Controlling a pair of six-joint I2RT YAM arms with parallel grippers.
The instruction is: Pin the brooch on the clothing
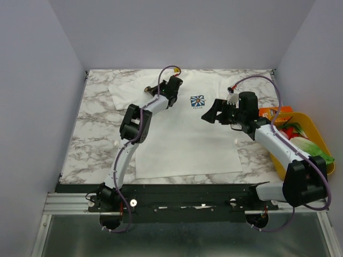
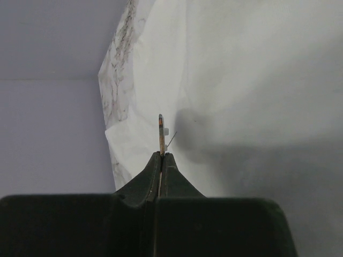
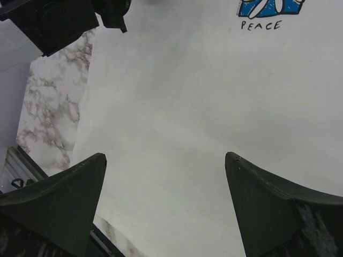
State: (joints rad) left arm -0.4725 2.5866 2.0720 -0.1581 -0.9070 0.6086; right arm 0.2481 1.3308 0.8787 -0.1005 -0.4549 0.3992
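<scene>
The clothing [image 1: 182, 134] is a white T-shirt lying flat on the marble table, with a blue flower print [image 1: 198, 100] on its chest. My left gripper [image 1: 152, 89] hovers over the shirt's left shoulder, shut on the brooch [image 2: 161, 131]. The brooch shows edge-on, sticking up from the fingertips with a thin pin wire beside it, just above the fabric [image 2: 257, 80]. My right gripper [image 1: 209, 114] stands wide open above the shirt's chest, right of the print, with nothing between its fingers. In the right wrist view the gripper [image 3: 165, 155] has mostly white cloth [image 3: 187, 107] below it.
A yellow bowl [image 1: 316, 134] holding vegetables sits at the table's right edge, with an orange packet [image 1: 270, 112] next to it. Bare marble table [image 1: 96, 128] lies left of the shirt. Grey walls enclose the table on three sides. The left arm [image 3: 53, 16] shows at the top left of the right wrist view.
</scene>
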